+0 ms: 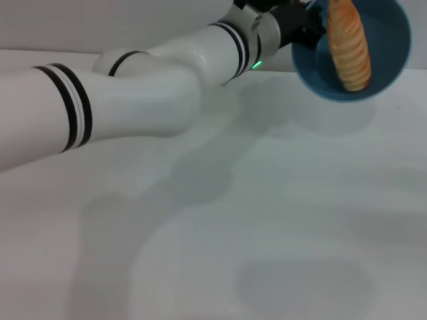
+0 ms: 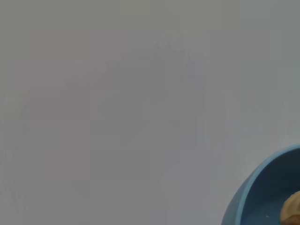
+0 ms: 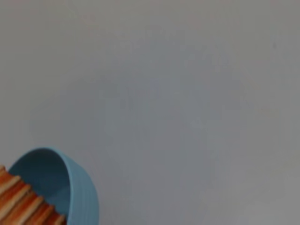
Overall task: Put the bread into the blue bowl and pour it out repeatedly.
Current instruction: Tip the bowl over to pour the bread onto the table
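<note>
The left gripper (image 1: 301, 25) grips the rim of the blue bowl (image 1: 390, 63), though its fingers are too hidden to tell how they stand. It holds the bowl lifted and tipped above the table's (image 1: 280, 220) far right corner, its opening facing the head camera. The bread (image 1: 349, 41) lies inside, striped top showing. The left arm (image 1: 133, 100) stretches across the table's far edge.

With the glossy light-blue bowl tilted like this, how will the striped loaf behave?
The ridged orange-and-cream bread loaf probably slides out soon: the glossy light-blue bowl looks smooth and steeply tipped. It keeps its shape, so likely stiff. The left end effector is at the rim.
</note>
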